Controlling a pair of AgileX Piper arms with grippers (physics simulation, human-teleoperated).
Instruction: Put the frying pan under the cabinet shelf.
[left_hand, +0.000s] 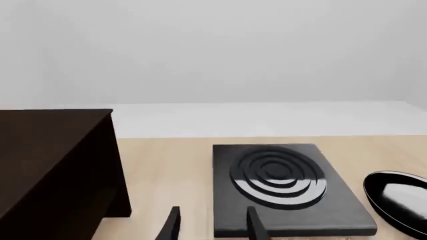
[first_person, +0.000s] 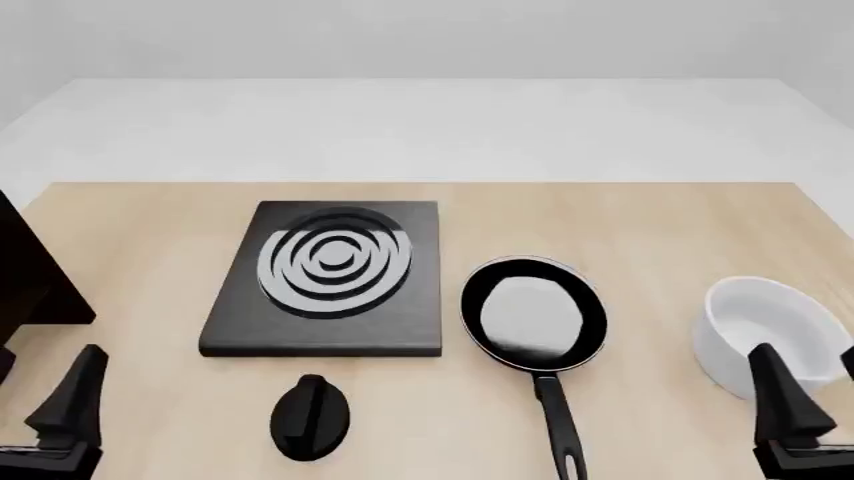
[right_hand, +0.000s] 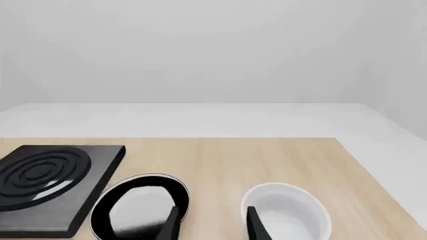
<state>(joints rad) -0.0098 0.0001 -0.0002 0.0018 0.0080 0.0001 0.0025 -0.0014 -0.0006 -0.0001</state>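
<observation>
Ahead of the left gripper (left_hand: 211, 225), jaws apart and empty, the cabinet shelf (left_hand: 57, 165) stands beside the stove plate (left_hand: 287, 187). From the front, the frying pan (first_person: 534, 315) lies between plate and white bowl (first_person: 767, 335). Right gripper (right_hand: 212, 222) gapes empty near pan and bowl.

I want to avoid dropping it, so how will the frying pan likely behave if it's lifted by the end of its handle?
The frying pan will probably dip bowl-first, since its long thin handle puts the round bowl far from the grip. It looks rigid. The glossy finish hints it may slip or twist between fingers.
</observation>
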